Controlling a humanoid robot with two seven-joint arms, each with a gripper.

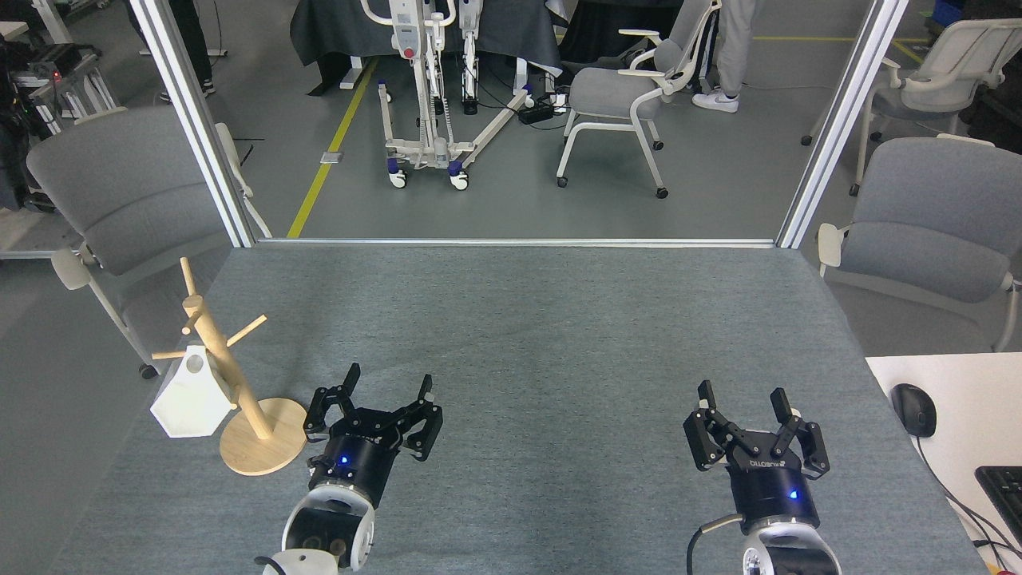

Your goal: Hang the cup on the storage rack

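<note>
At the near left of the grey table [559,319], the white faceted cup [190,395] hangs on the wooden mug tree [231,383], while the left gripper [387,383] and right gripper [742,397] hover empty, fingers spread.

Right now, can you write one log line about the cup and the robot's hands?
cup: hanging on storage rack | left end effector: open, empty, beside rack base | right end effector: open, empty | stage: cup hung
</note>
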